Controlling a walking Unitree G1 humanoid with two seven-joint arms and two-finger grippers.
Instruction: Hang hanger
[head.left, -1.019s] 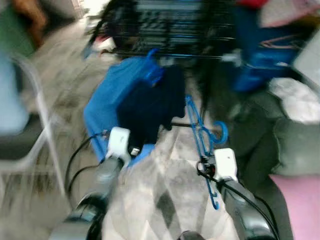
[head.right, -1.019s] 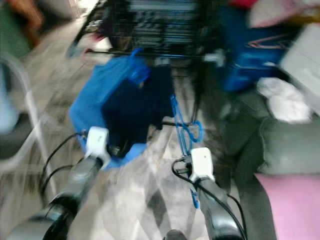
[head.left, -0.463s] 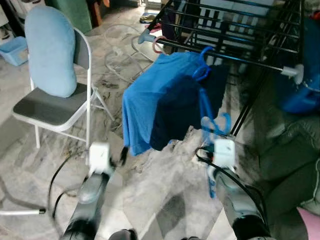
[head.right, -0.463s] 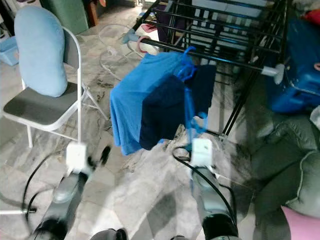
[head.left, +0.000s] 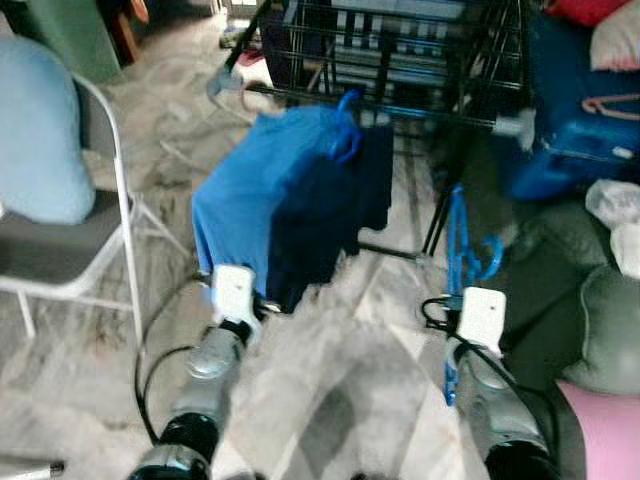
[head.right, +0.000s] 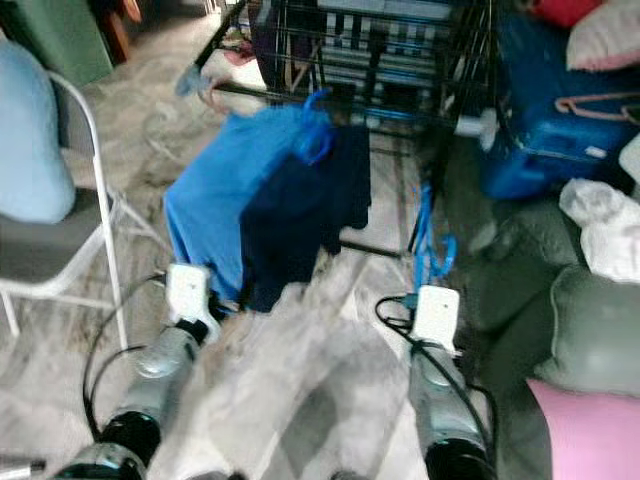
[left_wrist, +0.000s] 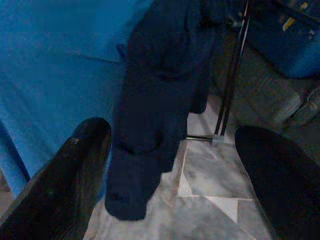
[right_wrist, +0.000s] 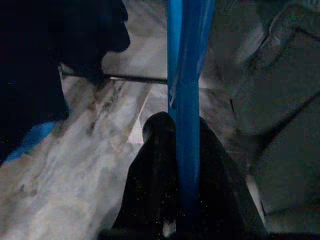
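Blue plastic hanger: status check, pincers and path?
Right pincer shut on blue plastic hanger, short of black metal drying rack. Left pincer open, empty, by dark navy garment. Bright blue shirt already hung there.

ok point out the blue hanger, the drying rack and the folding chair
blue hanger (head.left: 462, 240), left eye view, upper frame near the hook
drying rack (head.left: 400, 100), left eye view, front rail
folding chair (head.left: 118, 170), left eye view, back tube

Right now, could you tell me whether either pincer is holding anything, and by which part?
The right pincer grips the blue hanger by its straight lower bar, hook end up. The left pincer is open and holds nothing.
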